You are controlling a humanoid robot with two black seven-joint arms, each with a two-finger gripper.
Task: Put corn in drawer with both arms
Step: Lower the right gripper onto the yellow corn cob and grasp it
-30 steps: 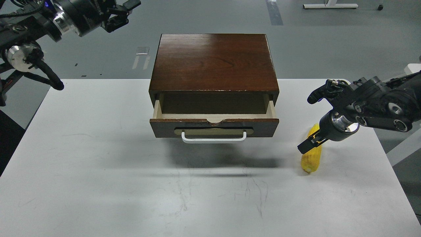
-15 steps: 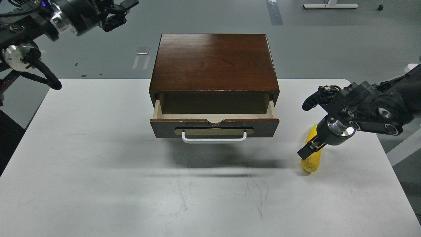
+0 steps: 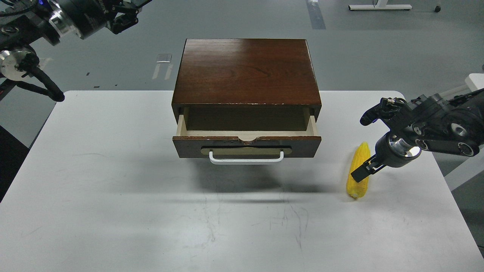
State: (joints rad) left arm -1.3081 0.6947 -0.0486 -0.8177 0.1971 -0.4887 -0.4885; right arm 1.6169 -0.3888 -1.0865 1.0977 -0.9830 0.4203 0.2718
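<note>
The yellow corn (image 3: pixel 357 166) lies on the white table (image 3: pixel 113 170), right of the box, with its tapered end pointing away from me. My right gripper (image 3: pixel 362 173) hangs low over the corn's right side. One black finger (image 3: pixel 358 175) lies across the cob, and the other finger cannot be made out. The drawer (image 3: pixel 245 143) of the dark brown box (image 3: pixel 245 71) stands pulled out, with its pale inside empty. My left gripper (image 3: pixel 128 13) is raised at the top left, behind the table, with its fingers apart and nothing in them.
The white bar handle (image 3: pixel 245 159) sticks out from the drawer front towards me. The table's right edge (image 3: pixel 450 196) runs close to the corn and my right arm. Grey floor lies behind the table.
My right gripper has shifted right, from astride the corn to over its right side, so more of the cob shows. The corn lies about where it was. My left arm has drawn back up and left.
</note>
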